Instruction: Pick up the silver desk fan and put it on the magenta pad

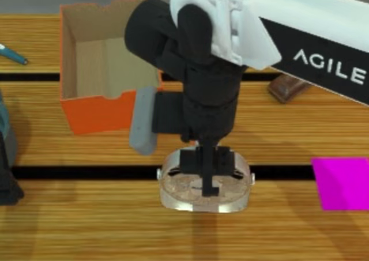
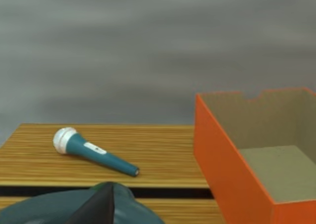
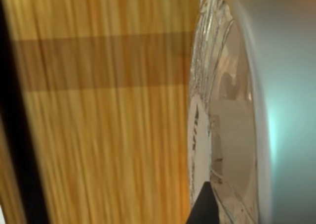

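Note:
The silver desk fan [image 1: 173, 187] lies on the wooden table near the front middle, its shiny grille cage facing up. My right gripper [image 1: 206, 177] reaches straight down from the upper right and sits right over the fan's middle. In the right wrist view the fan [image 3: 227, 110] fills the right part of the frame, very close, against the table's wood. The magenta pad [image 1: 343, 183] lies flat at the table's right edge, well apart from the fan. My left gripper [image 1: 7, 183] is parked at the far left edge.
An open orange box [image 1: 95, 120] [image 2: 232, 169] stands at the back left, close behind the right arm. A teal microphone [image 2: 94, 155] [image 1: 11, 53] lies at the far back left. A brown object [image 1: 287, 88] sits behind the right arm. A teal shape [image 2: 59, 209] low in the left wrist view is part of my left gripper.

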{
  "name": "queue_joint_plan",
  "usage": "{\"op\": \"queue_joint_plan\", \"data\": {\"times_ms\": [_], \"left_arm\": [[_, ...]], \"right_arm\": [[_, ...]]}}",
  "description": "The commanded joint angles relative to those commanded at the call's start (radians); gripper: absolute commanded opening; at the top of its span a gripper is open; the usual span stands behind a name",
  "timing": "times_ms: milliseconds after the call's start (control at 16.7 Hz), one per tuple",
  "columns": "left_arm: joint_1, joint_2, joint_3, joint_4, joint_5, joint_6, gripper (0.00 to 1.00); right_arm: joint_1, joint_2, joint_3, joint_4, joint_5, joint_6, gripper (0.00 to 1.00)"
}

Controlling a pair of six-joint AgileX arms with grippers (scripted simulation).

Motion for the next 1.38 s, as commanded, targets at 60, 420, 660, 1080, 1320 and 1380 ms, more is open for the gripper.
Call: {"op": "queue_joint_plan", "data": {"times_ms": [60,420,660,1080,1320,1380], "left_arm": [[0.0,0.0,0.0,0.0,0.0,0.0,1.0],[0.0,0.0,0.0,0.0,0.0,0.0,1.0],[0.0,0.0,0.0,0.0,0.0,0.0,1.0],[0.0,0.0,0.0,0.0,0.0,0.0,1.0],[0.0,0.0,0.0,0.0,0.0,0.0,1.0],[0.0,0.0,0.0,0.0,0.0,0.0,1.0]], "right_arm": [[0.0,0.0,0.0,0.0,0.0,0.0,0.0],[-0.107,-0.062,-0.078,0.007,-0.001,-0.11,0.0],[-0.31,-0.192,-0.226,0.024,-0.001,-0.348,0.0],[-0.651,-0.416,-0.478,0.058,-0.001,-0.719,0.0],[-0.676,-0.437,-0.5,0.063,-0.002,-0.744,0.0],[-0.676,-0.437,-0.5,0.063,-0.002,-0.744,0.0]]}}
